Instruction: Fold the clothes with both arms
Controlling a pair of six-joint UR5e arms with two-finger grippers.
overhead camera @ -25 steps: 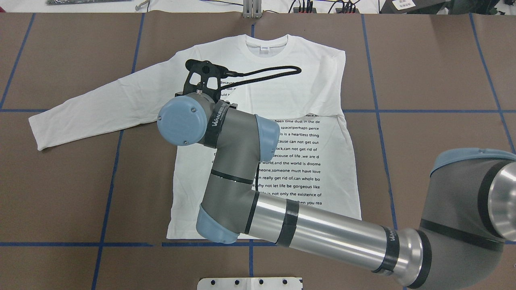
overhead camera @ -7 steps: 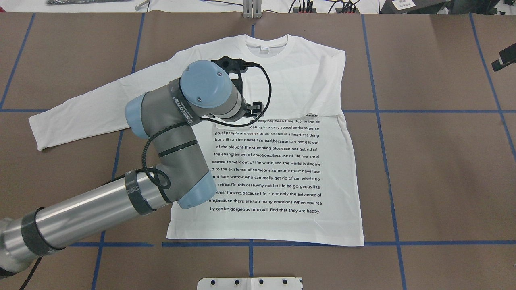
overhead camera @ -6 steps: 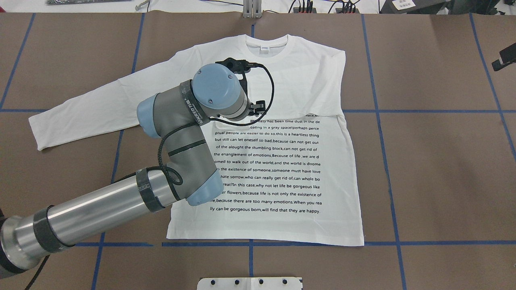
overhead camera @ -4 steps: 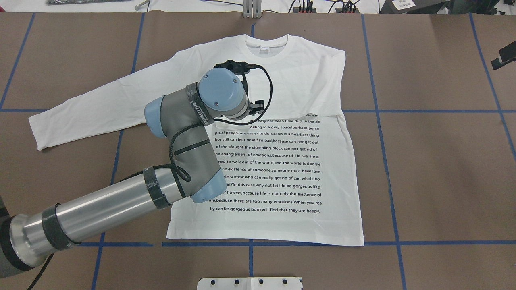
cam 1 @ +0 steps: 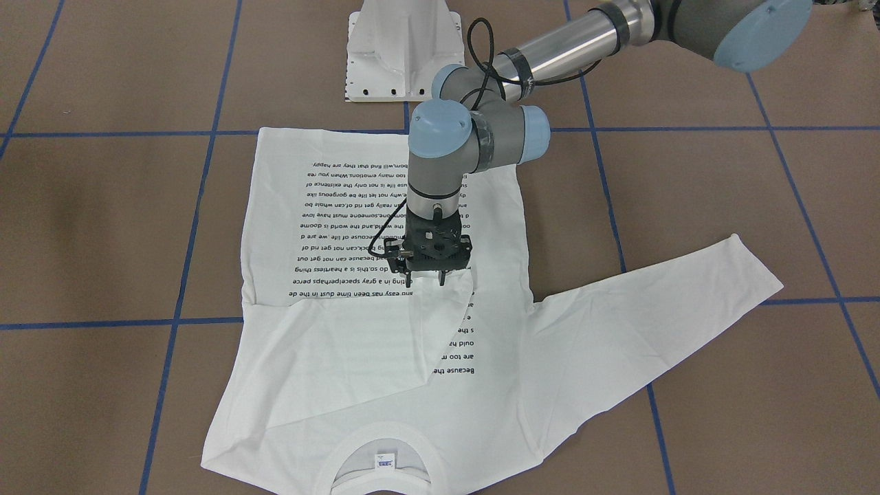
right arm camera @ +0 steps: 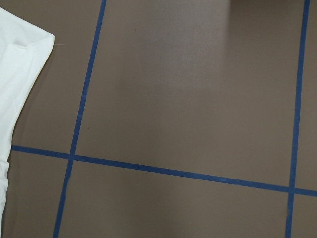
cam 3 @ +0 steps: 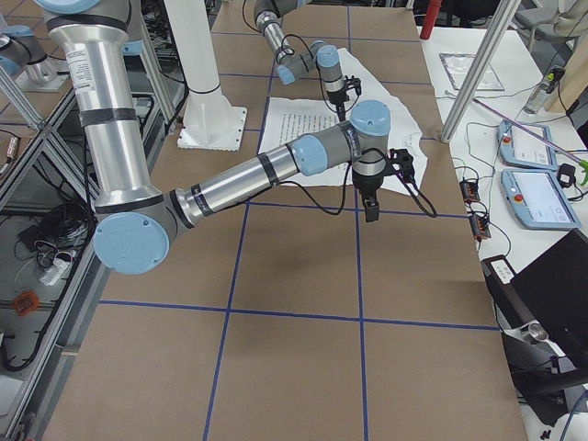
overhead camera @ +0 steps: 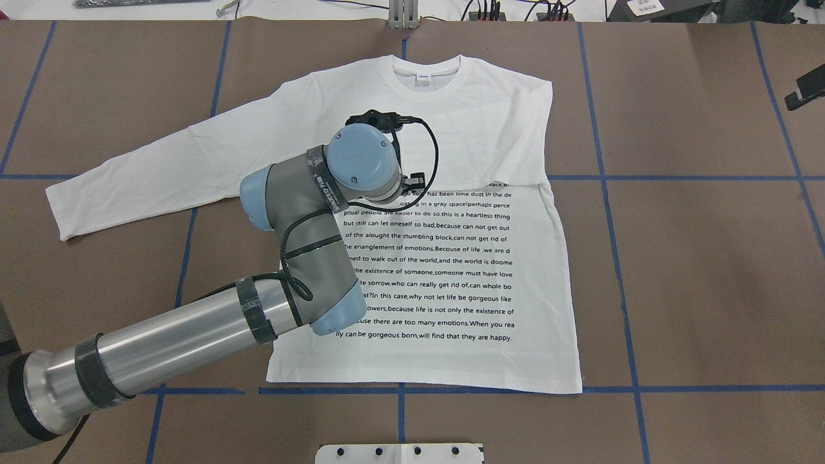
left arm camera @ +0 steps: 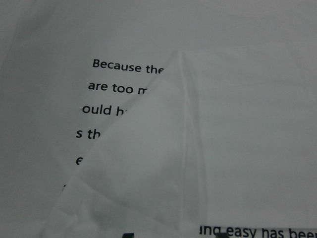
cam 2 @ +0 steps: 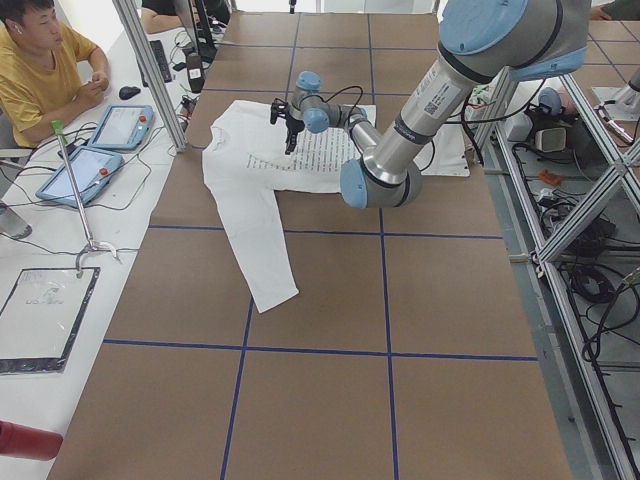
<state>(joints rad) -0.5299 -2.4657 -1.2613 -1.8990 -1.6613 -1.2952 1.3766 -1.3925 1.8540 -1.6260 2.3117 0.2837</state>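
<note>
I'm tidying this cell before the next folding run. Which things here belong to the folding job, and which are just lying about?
Job in hand:
white long-sleeved T-shirt
left gripper, jaws open over the folded-in sleeve
right gripper, beside the shirt

Lying about:
white pedestal base
teach pendants on the side bench

Left arm (overhead camera: 180, 328) extended forward, left gripper (cam 1: 426, 280) pointing straight down, fingers (cam 1: 442, 277) spread; right arm (cam 3: 239, 179) stretched aside.
</note>
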